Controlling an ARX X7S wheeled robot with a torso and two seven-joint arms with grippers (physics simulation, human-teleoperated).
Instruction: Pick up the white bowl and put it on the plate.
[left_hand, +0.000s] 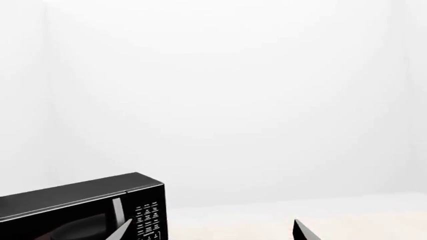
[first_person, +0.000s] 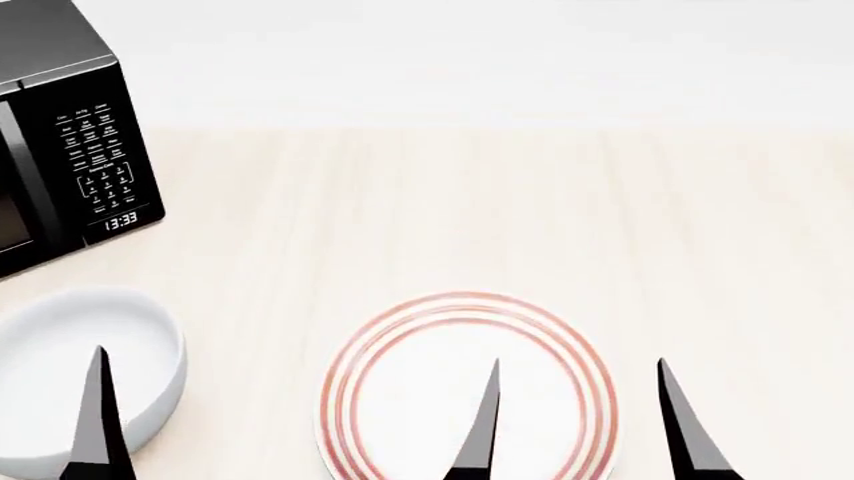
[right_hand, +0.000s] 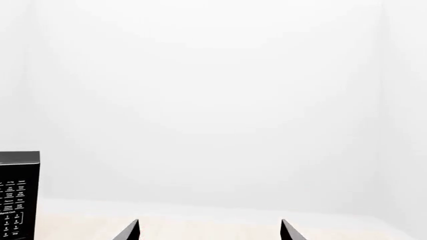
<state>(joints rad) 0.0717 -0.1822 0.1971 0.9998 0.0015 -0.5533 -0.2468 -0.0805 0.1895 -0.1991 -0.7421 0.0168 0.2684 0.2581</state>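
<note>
Head view: the white bowl (first_person: 83, 375) rests on the table (first_person: 441, 210) at the near left, in front of the microwave (first_person: 67, 135). The plate (first_person: 467, 388) lies to the bowl's right, apart from it and bare. The left end effector (first_person: 54, 440) shows one dark fingertip (first_person: 96, 415) over the bowl; its partner falls outside this view. The left wrist view shows two tips well separated, so the jaws stand apart and hold nothing. The right end effector (first_person: 577, 420) hangs over the plate's right half, jaws likewise apart and unloaded.

The step in hand appears to be the approach and grasp of the bowl, which is not yet lifted. Both wrist views look out level across the table toward the wall and show neither bowl nor plate, so alignment must be judged from the head view alone. For a sound grasp, the left end effector should descend so that its fingers straddle the thick wall, one inside and one outside, before closing. The glossy wall may slip, so a deep bite on the rim is advisable. The right end effector should probably clear the plate before delivery. The bowl is best lifted level and then lowered centrally within the red rings.
</note>
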